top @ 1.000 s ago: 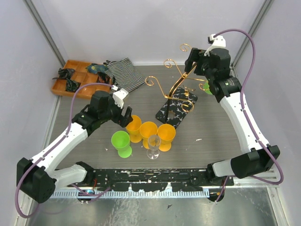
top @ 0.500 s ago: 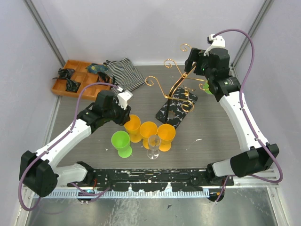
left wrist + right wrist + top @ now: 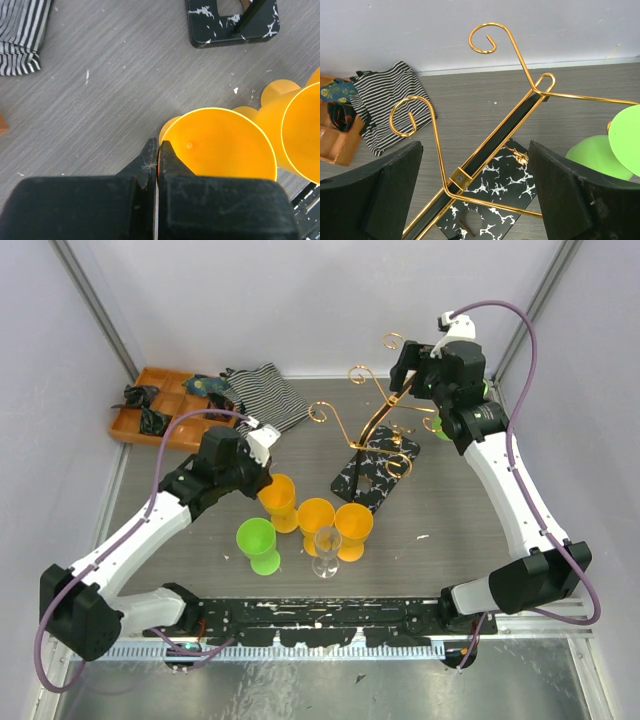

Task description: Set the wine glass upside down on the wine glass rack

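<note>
Grey wood-grain surface (image 3: pixel 450 510) in a pale booth (image 3: pixel 300 300).
Left end effector (image 3: pixel 157 156) pinches the orange wine glass (image 3: pixel 220 145) by its rim; right end effector (image 3: pixel 480 200) gapes at the wine glass rack (image 3: pixel 490 145).

Pale walls (image 3: pixel 300 300) are enclosing a grey wood-grain table (image 3: pixel 450 510); metal posts (image 3: pixel 95 305) are lining the rear corners.

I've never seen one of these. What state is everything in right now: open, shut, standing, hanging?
wine glass rack, standing, stem slanted.
left fingers, shut on the rim of an orange goblet, which stands upright.
right fingers, open, either side of the rack's stem.
other orange goblets, upright.
clear wine glass, upright.
green goblet, upright.
second green goblet, apparently hanging upside down on the rack.
striped cloth, rumpled.
</note>
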Motion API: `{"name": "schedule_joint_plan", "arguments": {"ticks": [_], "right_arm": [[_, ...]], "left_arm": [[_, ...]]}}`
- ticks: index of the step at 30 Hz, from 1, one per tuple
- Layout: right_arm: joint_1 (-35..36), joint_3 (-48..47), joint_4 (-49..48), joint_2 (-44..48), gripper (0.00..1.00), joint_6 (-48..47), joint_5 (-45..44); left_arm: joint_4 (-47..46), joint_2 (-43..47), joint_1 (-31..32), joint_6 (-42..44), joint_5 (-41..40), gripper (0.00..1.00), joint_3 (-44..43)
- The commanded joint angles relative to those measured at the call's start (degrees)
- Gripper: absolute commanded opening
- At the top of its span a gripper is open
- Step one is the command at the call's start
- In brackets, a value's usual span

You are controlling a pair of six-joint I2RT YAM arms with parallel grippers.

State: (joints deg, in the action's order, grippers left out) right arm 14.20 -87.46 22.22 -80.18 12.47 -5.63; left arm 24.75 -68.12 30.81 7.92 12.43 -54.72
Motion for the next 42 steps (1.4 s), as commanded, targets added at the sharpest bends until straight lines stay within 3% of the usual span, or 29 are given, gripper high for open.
{"name": "schedule_joint_plan", "arguments": {"ticks": [1,11,16,24,32,42], "right_arm": [[0.46,-2.75,-3.93,0.30,0.92,1.70,1.84],[0.65,-4.21,-3.91,-0.36,0.91,8.66,6.95],[0.68,-4.54,-5.97,-1.25,0.91,14.04,12.04],[1.34,-5.36,-12.26,-2.80,0.87,28.42,22.36],[2.66,-4.77,-25.23,-7.07,0.85,47.94,31.51],[6.31,-9.69,-36.03,-13.33,0.83,59.39,34.72]], "left_arm": [[-2.23,4.15,0.13,1.40,-4.00,0.00,-2.86],[-4.78,12.28,-0.94,7.77,-19.35,0.00,-8.73],[-11.78,12.04,-1.37,14.18,-22.51,0.03,-14.51],[-33.50,8.15,-1.36,19.69,-18.31,0.05,-17.12],[-56.18,5.21,-1.36,20.04,-11.40,0.05,-10.74],[-70.23,-0.26,-0.41,18.88,-5.02,0.01,-8.10]]}}
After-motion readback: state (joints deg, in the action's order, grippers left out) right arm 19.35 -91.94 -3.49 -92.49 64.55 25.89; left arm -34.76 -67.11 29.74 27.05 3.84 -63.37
